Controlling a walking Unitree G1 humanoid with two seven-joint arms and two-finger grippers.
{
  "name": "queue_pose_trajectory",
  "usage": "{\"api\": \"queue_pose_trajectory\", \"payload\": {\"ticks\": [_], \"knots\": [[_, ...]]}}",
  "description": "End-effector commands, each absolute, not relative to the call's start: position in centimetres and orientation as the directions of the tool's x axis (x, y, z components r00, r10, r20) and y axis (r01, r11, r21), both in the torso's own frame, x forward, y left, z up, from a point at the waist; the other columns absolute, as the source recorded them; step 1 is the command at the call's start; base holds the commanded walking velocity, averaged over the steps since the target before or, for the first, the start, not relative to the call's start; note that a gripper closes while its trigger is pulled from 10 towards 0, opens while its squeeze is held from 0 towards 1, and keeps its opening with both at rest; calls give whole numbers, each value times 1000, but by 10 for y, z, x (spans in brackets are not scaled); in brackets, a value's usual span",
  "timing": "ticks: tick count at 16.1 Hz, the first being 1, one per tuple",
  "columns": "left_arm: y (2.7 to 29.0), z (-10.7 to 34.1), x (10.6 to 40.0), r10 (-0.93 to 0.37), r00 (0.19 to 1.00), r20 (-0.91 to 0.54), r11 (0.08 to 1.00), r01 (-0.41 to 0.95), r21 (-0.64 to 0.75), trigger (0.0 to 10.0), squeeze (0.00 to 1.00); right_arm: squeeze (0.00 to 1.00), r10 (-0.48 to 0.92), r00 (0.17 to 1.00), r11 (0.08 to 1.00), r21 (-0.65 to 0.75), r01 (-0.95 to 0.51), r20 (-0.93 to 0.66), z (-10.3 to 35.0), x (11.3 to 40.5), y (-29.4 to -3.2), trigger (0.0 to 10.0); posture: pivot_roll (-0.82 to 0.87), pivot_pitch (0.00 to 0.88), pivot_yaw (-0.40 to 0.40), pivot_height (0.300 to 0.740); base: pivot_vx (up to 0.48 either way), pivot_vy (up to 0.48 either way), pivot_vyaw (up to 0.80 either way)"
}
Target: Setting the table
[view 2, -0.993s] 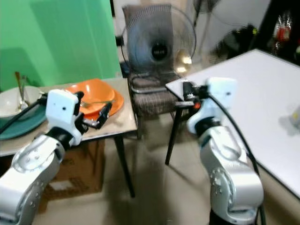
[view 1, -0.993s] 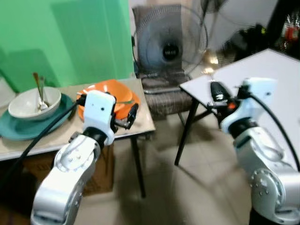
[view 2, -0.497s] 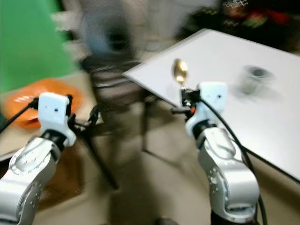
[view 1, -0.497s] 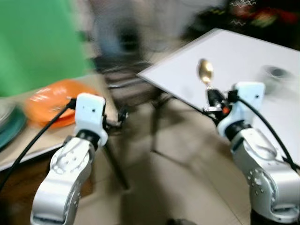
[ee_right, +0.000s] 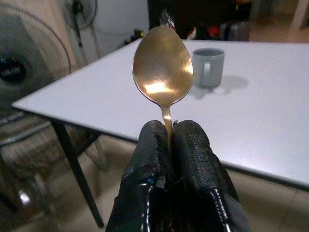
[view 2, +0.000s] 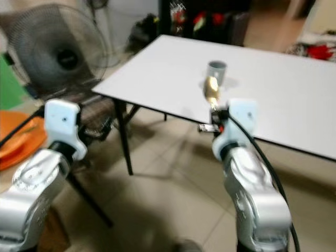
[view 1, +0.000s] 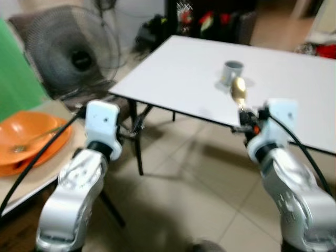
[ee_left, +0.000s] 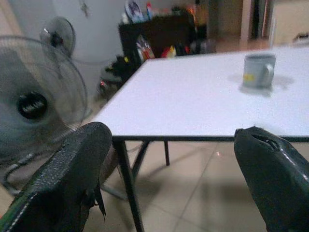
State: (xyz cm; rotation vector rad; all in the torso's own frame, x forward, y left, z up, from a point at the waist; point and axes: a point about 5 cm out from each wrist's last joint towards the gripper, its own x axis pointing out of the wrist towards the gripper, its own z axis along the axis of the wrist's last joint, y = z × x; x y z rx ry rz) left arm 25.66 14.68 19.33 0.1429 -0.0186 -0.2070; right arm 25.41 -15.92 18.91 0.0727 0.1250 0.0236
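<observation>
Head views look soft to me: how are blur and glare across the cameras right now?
Left and right eye views: slight motion blur, but the spoon and mug on the white table are readable. Right wrist view: sharp up close, with a bright glare spot on the spoon bowl; background soft. Left wrist view: the near fingers are in focus, the table beyond clear.

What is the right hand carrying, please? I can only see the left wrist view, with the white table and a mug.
Observer: The right hand is shut on a gold spoon, bowl upward.
Operator: Thanks. Is it over the white table?
Observer: It is at the near edge of the white table, with the grey mug beyond it.
Operator: Anything to the robot's left?
Observer: Orange plates with a fork sit on a side table.
</observation>
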Motion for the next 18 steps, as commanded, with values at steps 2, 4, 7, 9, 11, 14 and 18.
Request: {"api": "queue_pose_trajectory", "payload": {"ticks": [2, 4, 7, 9, 11, 14, 18], "knots": [[150, 193, 260, -205, 979, -8, 962, 203, 181, 10000, 0, 0, 33, 990, 996, 82, -22, -134, 191, 258, -155, 10000, -88, 20, 63, 740, 0, -129, -800], [154, 192, 263, -168, 986, -16, 970, 168, 173, 10000, 0, 0, 15, 988, 996, 84, -2, -154, 190, 259, -156, 10000, -89, 19, 64, 740, 0, -369, -778], [158, 193, 262, -140, 990, -2, 982, 139, 127, 10000, 0, 0, 17, 986, 997, 79, -4, -165, 189, 263, -154, 10000, -89, 24, 62, 740, 0, 0, -142], [158, 193, 262, -141, 990, -5, 982, 140, 127, 10000, 0, 0, 38, 986, 997, 73, -27, -159, 191, 266, -152, 10000, -86, 25, 57, 740, 0, 0, 0], [158, 193, 262, -139, 990, -4, 983, 139, 119, 10000, 0, 0, 73, 988, 997, 49, -67, -133, 195, 270, -147, 10000, -82, 28, 51, 740, 0, 0, 0], [161, 194, 258, -127, 992, 5, 988, 126, 85, 10000, 0, 0, 127, 982, 992, 46, -121, -141, 195, 273, -140, 10000, -76, 29, 40, 740, 182, 0, 0], [166, 194, 257, -115, 993, 3, 989, 114, 94, 10000, 0, 0, 162, 973, 985, -33, -169, -165, 192, 276, -136, 10000, -71, 22, 31, 740, 322, 0, 181]]}}
